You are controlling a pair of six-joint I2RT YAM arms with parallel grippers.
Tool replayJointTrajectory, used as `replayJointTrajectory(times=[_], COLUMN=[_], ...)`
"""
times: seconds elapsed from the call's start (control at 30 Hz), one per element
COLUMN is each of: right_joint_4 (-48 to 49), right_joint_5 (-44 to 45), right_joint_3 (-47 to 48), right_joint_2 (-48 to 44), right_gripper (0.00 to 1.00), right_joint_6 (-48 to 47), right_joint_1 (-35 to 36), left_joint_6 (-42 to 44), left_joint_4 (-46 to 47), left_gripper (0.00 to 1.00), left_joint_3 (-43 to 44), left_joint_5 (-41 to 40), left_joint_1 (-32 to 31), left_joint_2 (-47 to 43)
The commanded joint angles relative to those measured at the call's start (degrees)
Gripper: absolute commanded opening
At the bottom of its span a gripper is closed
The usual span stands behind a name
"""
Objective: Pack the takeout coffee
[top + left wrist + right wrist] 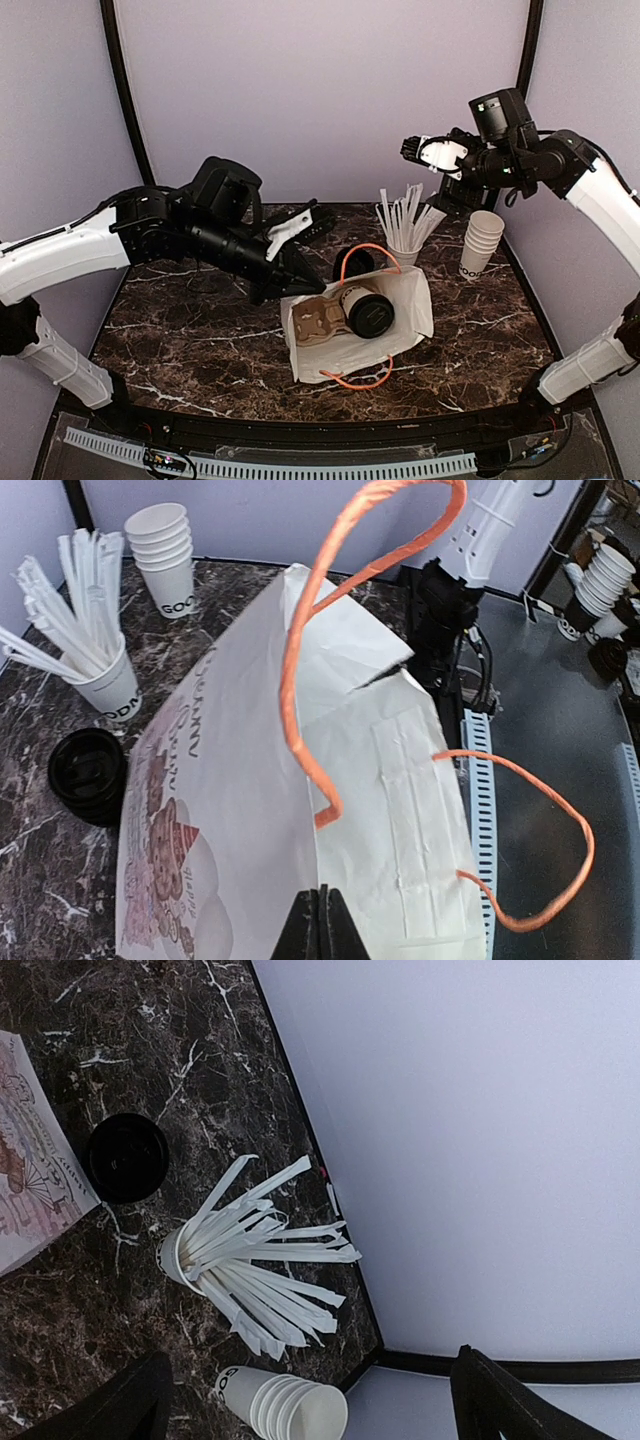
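Note:
The takeout coffee (pixel 368 312), a white cup with a black dome lid, sits inside the open white paper bag (pixel 405 300) next to a brown cardboard carrier (pixel 318 322). My left gripper (pixel 287 285) is shut on the bag's rim at its left side. In the left wrist view the black fingertips (pixel 322 905) pinch the edge of the bag (pixel 250 810), and an orange handle (pixel 300 680) loops above them. The cup is hidden in that view. My right gripper (pixel 413 150) hangs open and empty high over the back right; its fingers (pixel 135 1405) frame the table below.
A black lid stack (pixel 355 262) lies just behind the bag. A white cup of white sticks (pixel 403 255) and a stack of lidless cups (pixel 480 243) stand at the back right. The right wrist view shows the lids (pixel 126 1157), sticks (pixel 270 1260) and cup stack (pixel 285 1405).

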Motion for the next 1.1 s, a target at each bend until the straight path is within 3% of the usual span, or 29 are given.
replayJointTrajectory(times=[0.0, 0.3, 0.6, 0.73, 0.9, 1.07], right_joint_4=[1.45, 0.55, -1.51, -4.11, -3.69, -4.74], right_joint_5=[-0.65, -1.80, -5.89, -10.02, -8.46, -12.16], right_joint_3=[-2.11, -3.77, 0.92, 4.94, 1.77, 1.93], right_joint_2=[-1.35, -1.63, -0.25, 0.47, 0.83, 3.29], right_gripper=[0.99, 0.99, 0.99, 0.99, 0.98, 0.93], right_joint_6=[1.10, 1.14, 2.41, 3.61, 2.59, 4.05], right_joint_1=[-0.67, -1.47, -1.50, -1.48, -1.69, -4.33], left_joint_6=[1.10, -0.56, -0.70, -2.33, -5.99, -6.74], left_joint_4=[3.34, 5.49, 6.63, 7.73, 10.59, 13.99], left_gripper=[0.00, 0.00, 0.00, 0.00, 0.00, 0.00], left_joint_3=[-1.99, -5.43, -5.94, -6.23, -7.87, -8.42], left_joint_5=[0.18, -1.37, -5.23, -3.19, 3.67, 5.58], left_joint_1=[-3.72, -6.54, -6.16, -3.65, 3.90, 8.18], left_joint_2=[-3.34, -5.35, -5.17, -4.97, -4.90, -2.49])
